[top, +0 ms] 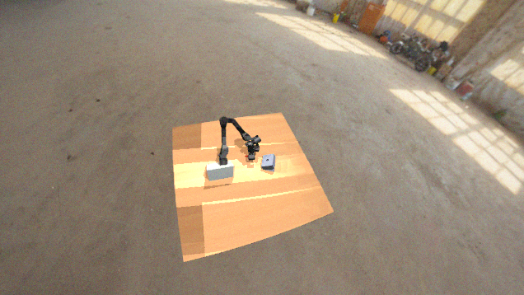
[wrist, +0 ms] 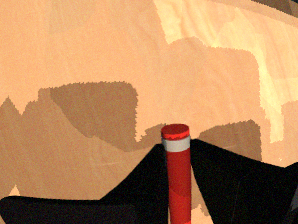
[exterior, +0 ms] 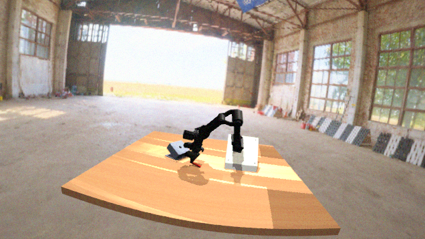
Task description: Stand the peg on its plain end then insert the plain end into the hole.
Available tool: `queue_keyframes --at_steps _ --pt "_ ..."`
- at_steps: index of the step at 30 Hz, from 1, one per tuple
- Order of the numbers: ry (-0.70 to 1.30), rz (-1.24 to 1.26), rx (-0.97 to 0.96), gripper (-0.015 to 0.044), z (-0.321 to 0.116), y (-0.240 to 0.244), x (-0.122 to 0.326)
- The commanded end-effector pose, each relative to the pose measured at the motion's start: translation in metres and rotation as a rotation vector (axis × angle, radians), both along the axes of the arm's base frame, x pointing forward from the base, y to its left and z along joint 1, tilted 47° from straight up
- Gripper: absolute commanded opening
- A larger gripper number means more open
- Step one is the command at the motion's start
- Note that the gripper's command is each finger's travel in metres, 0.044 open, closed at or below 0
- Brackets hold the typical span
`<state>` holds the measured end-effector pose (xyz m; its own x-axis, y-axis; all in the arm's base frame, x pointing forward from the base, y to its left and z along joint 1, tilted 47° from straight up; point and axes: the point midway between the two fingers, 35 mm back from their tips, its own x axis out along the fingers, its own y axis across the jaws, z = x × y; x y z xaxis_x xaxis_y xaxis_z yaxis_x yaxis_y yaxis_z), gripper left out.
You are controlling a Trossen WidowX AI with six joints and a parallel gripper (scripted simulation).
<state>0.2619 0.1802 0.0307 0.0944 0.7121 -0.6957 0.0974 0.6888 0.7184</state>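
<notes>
The red peg (top: pixel 247 156) (exterior: pixel 197 164) (wrist: pixel 180 175) has a white band near the end that faces up in the wrist view. My gripper (wrist: pixel 176 149) is shut on it, with a black finger on each side just below the band. In the exterior view the peg leans well away from upright, close above or on the table; contact is too small to tell. Its plain end is hidden. The grey-blue sloped panel (top: pixel 269 158) (exterior: pixel 174 147) has one dark hole (top: pixel 267 160) (exterior: pixel 180 147) in its face and stands close beside the gripper.
The wooden table (top: pixel 255 214) (exterior: pixel 150 197) carries everything. A pale block (top: pixel 220 172) (exterior: pixel 248 160) is at the arm's base, on the other side of the gripper from the panel. Shadows and bright bands of light cross the table top.
</notes>
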Motion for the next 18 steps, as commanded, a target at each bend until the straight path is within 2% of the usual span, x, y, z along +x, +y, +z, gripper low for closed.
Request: queue_keyframes --at_steps 1,18 --pt "-0.021 -0.027 -0.007 0.0049 0.0009 -0.0019 -0.0011" --pt "-0.122 -0.133 -0.022 0.0049 0.0073 -0.0077 -0.0082"
